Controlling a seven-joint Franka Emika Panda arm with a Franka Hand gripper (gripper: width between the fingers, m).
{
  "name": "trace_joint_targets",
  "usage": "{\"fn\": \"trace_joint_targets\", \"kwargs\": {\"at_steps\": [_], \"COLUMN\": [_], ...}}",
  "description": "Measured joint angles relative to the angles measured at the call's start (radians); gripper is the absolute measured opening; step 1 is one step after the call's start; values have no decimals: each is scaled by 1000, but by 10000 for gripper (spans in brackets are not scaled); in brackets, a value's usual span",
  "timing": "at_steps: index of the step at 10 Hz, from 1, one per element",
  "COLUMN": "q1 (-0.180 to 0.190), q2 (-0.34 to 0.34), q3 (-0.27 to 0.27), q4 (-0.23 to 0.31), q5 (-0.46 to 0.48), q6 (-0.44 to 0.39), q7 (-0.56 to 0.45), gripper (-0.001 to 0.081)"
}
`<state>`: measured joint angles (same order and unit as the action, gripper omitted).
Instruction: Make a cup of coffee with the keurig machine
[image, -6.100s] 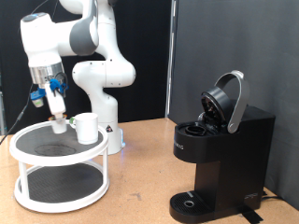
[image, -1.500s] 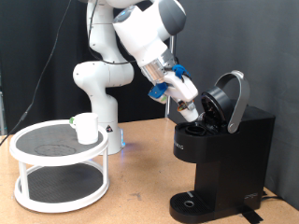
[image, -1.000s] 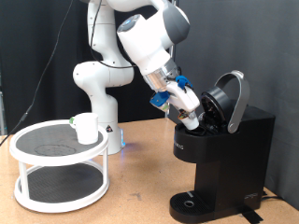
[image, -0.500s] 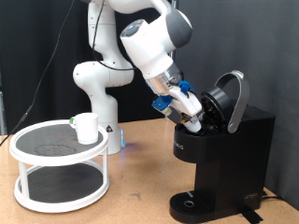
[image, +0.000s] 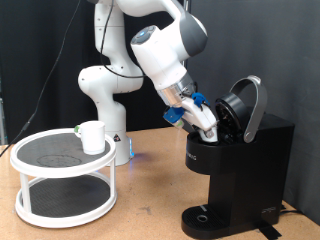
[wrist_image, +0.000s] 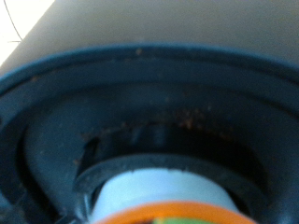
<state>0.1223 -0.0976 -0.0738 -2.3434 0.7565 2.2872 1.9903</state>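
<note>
Keurig machine (image: 238, 160) stands at the exterior view's right with its hinged lid (image: 246, 103) raised, and the gripper (image: 212, 128) reaches down at a slant into the open brew chamber just under that lid. Whether the fingers are apart or closed I cannot tell: in the exterior view they are small and partly sunk behind the chamber's edge. The wrist view is filled by the dark round pod holder (wrist_image: 140, 121), and a pale pod rim with an orange edge (wrist_image: 168, 207) shows close to the camera, seemingly at the fingertips, though the fingers themselves are out of sight.

The step in hand looks like seating the pod in the holder. To do it well, the pod should probably go in square to the ring, since a tilted one could jam against the rim, and the wrist needs to keep off the raised lid.

Away at the exterior view's left, the white cup (image: 92, 137) sits upright on the top tier of a round white two-tier stand (image: 62, 182), well apart from the machine.
</note>
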Motion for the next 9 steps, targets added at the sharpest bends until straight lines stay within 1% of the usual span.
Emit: {"fn": "trace_joint_targets", "kwargs": {"at_steps": [1, 2, 3, 4, 5, 6, 8, 9], "q1": [-1, -1, -1, -1, -2, -4, -9, -10], "q2": [2, 3, 1, -6, -20, -41, -86, -105], "q3": [0, -1, -3, -7, -14, -24, -32, -32], "q4": [-2, -4, -4, -4, -2, 0, 0, -5], "q5": [0, 5, 32, 72, 106, 121, 119, 118], "q6": [0, 0, -3, -14, -45, -84, -134, -127], "q7": [0, -2, -18, -54, -86, -101, -99, -94], "gripper": [589, 711, 728, 728, 734, 734, 734, 734]}}
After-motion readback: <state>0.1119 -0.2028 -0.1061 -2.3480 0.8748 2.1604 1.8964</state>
